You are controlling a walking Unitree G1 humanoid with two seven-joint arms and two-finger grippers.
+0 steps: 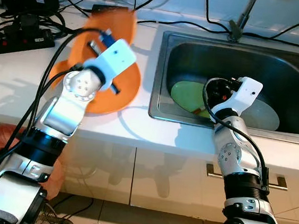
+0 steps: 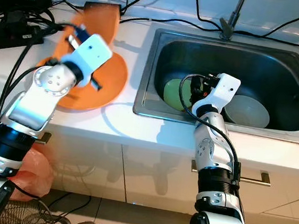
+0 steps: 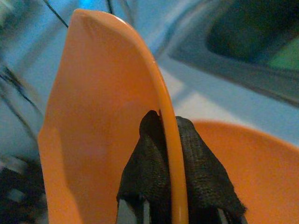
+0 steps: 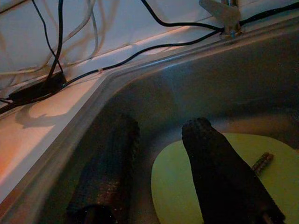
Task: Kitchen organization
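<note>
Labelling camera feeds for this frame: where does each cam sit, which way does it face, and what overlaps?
Left/right eye views: head stereo, looking down at counter and sink; both arms show.
Left wrist view: along left gripper, fingers clamped on an upright orange plate.
Right wrist view: along right gripper, fingers apart, into the sink above a green plate.
Shared: both plates appear in the eye views too.

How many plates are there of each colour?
Orange: 2, one plate held on edge by the left gripper, another plate flat on the counter.
Green: 1, a plate in the sink under the open right gripper.
Grey-white: 1, a plate in the sink.
Total: 4
</note>
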